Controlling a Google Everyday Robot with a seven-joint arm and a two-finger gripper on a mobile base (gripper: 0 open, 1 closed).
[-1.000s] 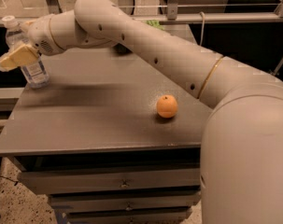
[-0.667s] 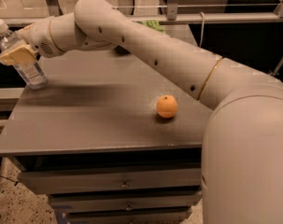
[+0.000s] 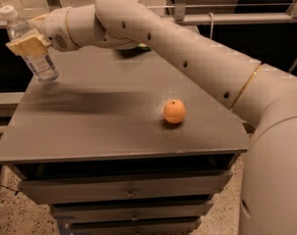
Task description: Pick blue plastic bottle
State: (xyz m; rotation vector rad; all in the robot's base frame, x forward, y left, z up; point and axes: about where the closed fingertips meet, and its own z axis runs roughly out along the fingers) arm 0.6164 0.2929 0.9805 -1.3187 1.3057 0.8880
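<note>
Currently we have the bottle (image 3: pixel 44 65) at the far left corner of the table (image 3: pixel 113 126), up against the left edge of the shot. It's tilted, white cap leaning left and away from the arm (image 3: pixel 187 58). The gripper (image 3: pixel 28 45) is clamped on the bottle around its middle, with a tan pad (image 3: pixel 29 44) across the front. That pad hides the mid-body, so we only see the cap, the neck and the lower part with the pale label. The far finger is behind the bottle and out of sight. The base is clear of the tabletop. It sits right over the corner, with a soft dark shadow on the surface beside it. We can't read a liquid level through the clear plastic.

An orange (image 3: pixel 174 111) sits alone on the table, right of centre and well apart from the bottle. A sliver of something green (image 3: pixel 144 47) shows behind the arm at the far edge, mostly hidden, so we can't identify it.

Below the tabletop are stacked drawers (image 3: pixel 128 190), all closed, so we can't see what they hold. The lowest one is cut off by the bottom of the shot. The arm's big lower link fills the right side and blocks what's behind it.
</note>
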